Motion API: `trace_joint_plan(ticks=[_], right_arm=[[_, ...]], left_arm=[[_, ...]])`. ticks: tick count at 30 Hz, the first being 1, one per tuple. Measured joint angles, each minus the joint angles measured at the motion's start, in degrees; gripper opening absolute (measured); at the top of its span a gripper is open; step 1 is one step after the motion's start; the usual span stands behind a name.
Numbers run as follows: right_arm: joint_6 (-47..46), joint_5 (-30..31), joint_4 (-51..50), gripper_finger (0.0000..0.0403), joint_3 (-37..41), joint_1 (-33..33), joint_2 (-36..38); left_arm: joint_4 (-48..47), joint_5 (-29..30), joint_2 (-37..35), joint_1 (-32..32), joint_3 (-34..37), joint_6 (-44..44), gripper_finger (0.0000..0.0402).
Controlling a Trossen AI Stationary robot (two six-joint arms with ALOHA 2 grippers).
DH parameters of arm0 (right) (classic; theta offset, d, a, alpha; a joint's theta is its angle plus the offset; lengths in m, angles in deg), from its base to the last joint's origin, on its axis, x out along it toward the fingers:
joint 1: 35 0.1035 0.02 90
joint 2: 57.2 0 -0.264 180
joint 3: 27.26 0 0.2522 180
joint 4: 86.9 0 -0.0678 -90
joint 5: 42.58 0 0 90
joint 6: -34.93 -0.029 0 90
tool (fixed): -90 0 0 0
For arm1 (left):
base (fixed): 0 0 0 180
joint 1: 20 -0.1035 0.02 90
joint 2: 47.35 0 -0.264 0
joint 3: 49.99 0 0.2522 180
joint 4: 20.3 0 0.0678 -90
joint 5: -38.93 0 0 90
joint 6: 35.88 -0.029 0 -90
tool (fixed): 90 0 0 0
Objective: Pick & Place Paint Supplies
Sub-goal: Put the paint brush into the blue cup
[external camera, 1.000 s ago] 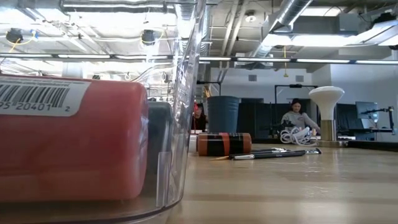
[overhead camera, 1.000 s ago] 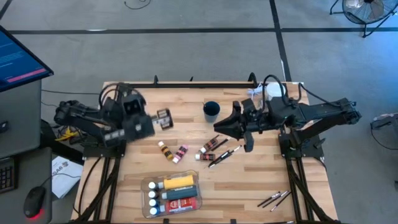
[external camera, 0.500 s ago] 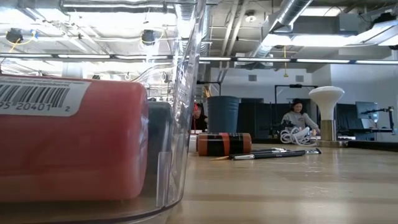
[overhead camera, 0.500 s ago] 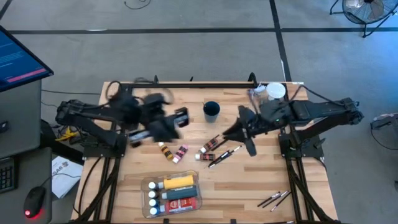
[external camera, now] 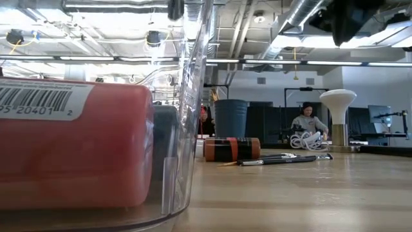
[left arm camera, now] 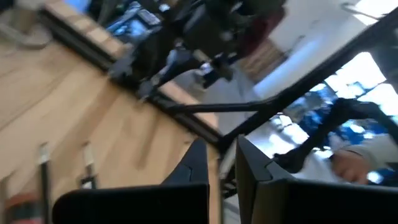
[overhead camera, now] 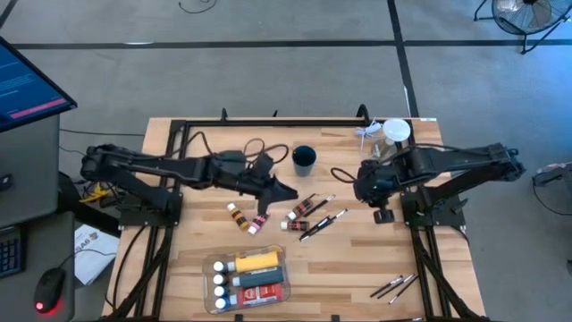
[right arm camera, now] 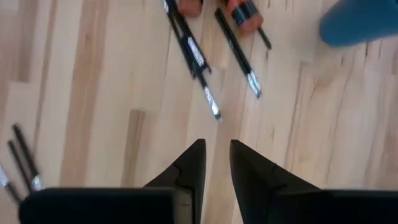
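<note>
Since the earlier frame, left arm had swung out over the bench [overhead camera: 357, 259] centre, its left end effector [overhead camera: 284, 191] pressed together and empty above the loose tubes [overhead camera: 248, 218]; right end effector [overhead camera: 382, 215] had drawn back, fingers narrowly apart, apparently pinching nothing. Stowed: yellow bottle [overhead camera: 256, 261], red and dark tubes, white-capped bottles in clear tray [overhead camera: 211, 266]. Outstanding: loose tubes, tubes and brushes [overhead camera: 315, 218] mid-bench, three brushes [overhead camera: 394, 286] at near right edge. Roughly half complete.
</note>
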Motion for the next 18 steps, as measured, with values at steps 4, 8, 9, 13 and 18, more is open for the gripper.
trace_joint_plan(ticks=[4, 8, 9, 13, 18], right_arm=[[2.3, -3.4, 6.5, 0.0068, 6.4, -0.6, 0.2], [6.6, -6.3, 8.9, 0.0084, 11.4, -1.3, -1.0], [7.4, -7.1, 9.1, 0.0090, 12.0, -2.0, -1.8], [8.2, -14.3, 9.0, 0.0124, 13.9, -7.0, -5.5], [7.6, -17.0, 10.2, 0.0181, 14.2, -9.2, -8.9]], left_arm=[[0.5, 2.1, 0.0, 0.6, 3.8, 1.3, 0.0000], [1.7, 3.8, 0.0, 1.2, 6.4, 2.9, 0.0000], [2.0, 4.3, 0.0, 1.4, 6.7, 3.0, 0.0000], [3.0, 6.4, -0.1, 2.5, 7.4, 2.9, 0.0000], [3.6, 8.2, -0.1, 3.1, 8.0, 2.9, 0.0000]])
